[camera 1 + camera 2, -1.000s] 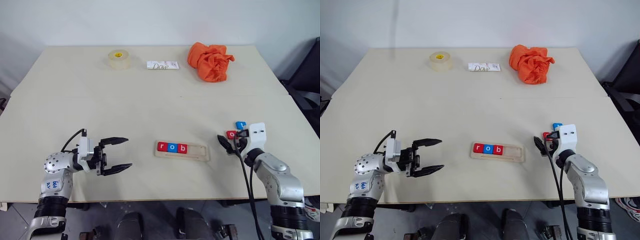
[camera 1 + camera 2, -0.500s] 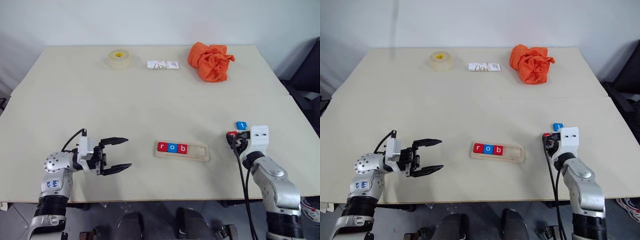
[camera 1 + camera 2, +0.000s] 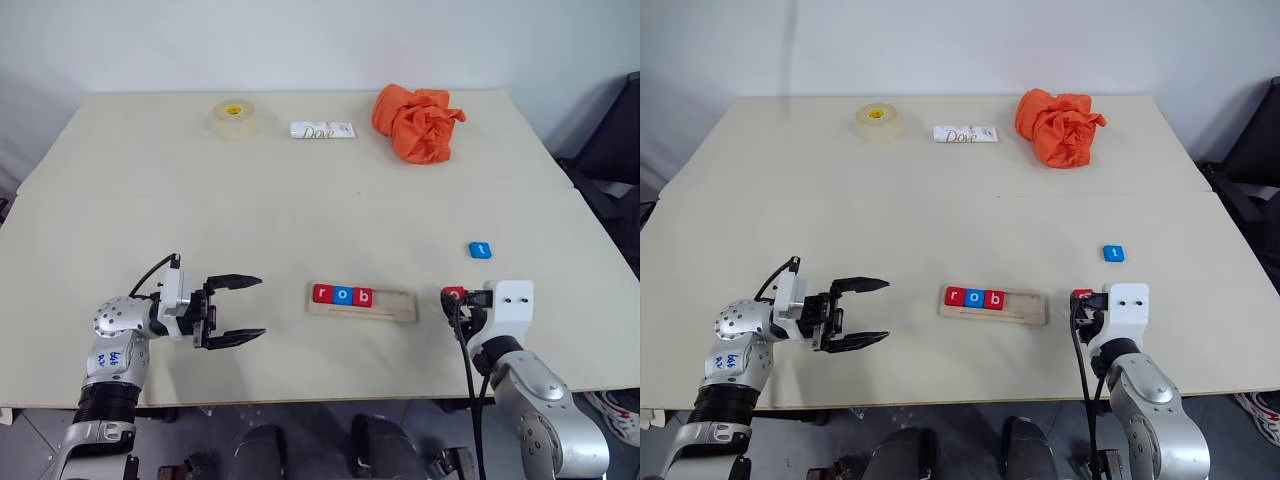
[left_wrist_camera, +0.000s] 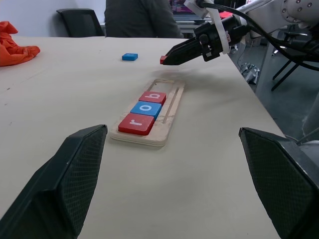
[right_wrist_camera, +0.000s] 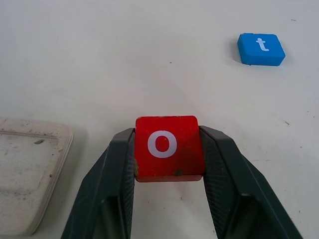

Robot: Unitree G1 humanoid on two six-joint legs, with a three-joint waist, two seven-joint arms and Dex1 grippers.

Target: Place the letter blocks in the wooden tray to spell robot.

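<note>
The wooden tray [image 3: 395, 307] lies at the table's front centre with a red r [image 3: 322, 294], a blue o [image 3: 343, 295] and a red b [image 3: 364, 296] in its left part. My right gripper [image 5: 167, 164] is shut on a red o block [image 5: 167, 146], held just right of the tray's right end [image 5: 30, 159] and above the table. A blue t block [image 3: 481, 250] lies on the table further back to the right. My left gripper [image 3: 240, 310] stands open to the left of the tray, pointing toward it, with nothing between its fingers.
At the table's far side sit a roll of tape [image 3: 232, 117], a white Dove wrapper [image 3: 322, 130] and a crumpled orange cloth [image 3: 415, 122]. The table's front edge runs close below both arms. A dark chair [image 3: 618, 140] stands off the right edge.
My right gripper closed on the red o block beside the blue t and drew back toward me and leftward with it. The t block stayed in place. The left arm kept still.
</note>
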